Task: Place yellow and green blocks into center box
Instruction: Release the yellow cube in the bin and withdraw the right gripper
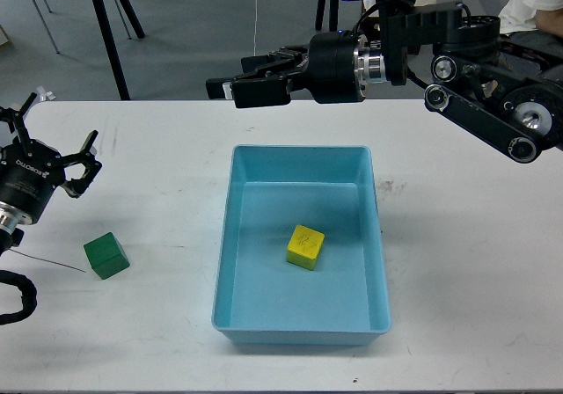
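The yellow block [304,246] lies on the floor of the light blue box [301,151], near its middle, with nothing holding it. The green block [106,255] sits on the white table to the left of the box. My left gripper [51,127] is at the left edge, above and left of the green block, its fingers spread open and empty. My right gripper [230,76] is raised above the far rim of the box and points left. Its fingers are apart and empty.
The white table [466,262] carries the box at its centre. A thin black wire [48,263] lies left of the green block. Behind the table stand tripod legs [110,38], a black-and-white case [396,11] and a cardboard box [479,60]. A seated person [537,16] is at the far right.
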Controlling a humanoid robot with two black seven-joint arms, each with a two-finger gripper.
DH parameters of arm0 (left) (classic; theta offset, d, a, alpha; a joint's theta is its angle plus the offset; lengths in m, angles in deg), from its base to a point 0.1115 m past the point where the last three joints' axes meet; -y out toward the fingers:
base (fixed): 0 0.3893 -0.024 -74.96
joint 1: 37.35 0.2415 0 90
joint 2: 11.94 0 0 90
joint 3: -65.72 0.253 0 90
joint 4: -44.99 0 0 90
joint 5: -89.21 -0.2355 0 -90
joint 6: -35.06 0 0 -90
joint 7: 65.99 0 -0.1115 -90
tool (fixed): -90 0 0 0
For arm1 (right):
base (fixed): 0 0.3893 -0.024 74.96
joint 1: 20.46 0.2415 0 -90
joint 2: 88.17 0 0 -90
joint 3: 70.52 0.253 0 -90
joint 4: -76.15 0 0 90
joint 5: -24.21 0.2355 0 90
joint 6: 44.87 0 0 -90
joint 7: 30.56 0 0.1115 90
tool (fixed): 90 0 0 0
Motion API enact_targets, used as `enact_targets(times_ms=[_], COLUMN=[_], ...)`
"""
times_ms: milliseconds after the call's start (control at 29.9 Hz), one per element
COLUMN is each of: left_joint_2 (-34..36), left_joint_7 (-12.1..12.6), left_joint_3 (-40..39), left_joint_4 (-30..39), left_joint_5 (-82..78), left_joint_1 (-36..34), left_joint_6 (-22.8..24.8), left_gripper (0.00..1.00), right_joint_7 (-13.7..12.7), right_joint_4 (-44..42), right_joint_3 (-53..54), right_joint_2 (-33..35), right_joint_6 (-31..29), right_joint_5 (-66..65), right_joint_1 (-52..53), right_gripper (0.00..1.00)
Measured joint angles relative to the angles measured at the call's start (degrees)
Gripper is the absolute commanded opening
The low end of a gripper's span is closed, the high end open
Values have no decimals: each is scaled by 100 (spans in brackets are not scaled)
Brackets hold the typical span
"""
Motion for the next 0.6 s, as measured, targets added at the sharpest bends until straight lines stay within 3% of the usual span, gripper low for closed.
enact_targets(times_ms=[134, 434, 601], left_joint_2=[247, 924, 1457], left_joint_7=[0, 0, 0], left_joint_3=[-11, -392, -427], left_joint_4=[-220, 141, 765], left_joint_5=[-1328, -6023, -7867], left_joint_1=[-231, -345, -474], left_joint_6=[4, 15, 12], left_gripper=[100, 100, 100], right_joint_7=[-23, -1142, -1361], right_joint_4=[561, 2425, 3206], right_joint_3=[643, 3123, 4148], right_joint_2=[-54, -3, -28], right_joint_6=[485, 589, 589], right_joint_5=[329, 970, 1385], right_joint_1=[-606, -3285, -4980], right_gripper=[98, 98, 98])
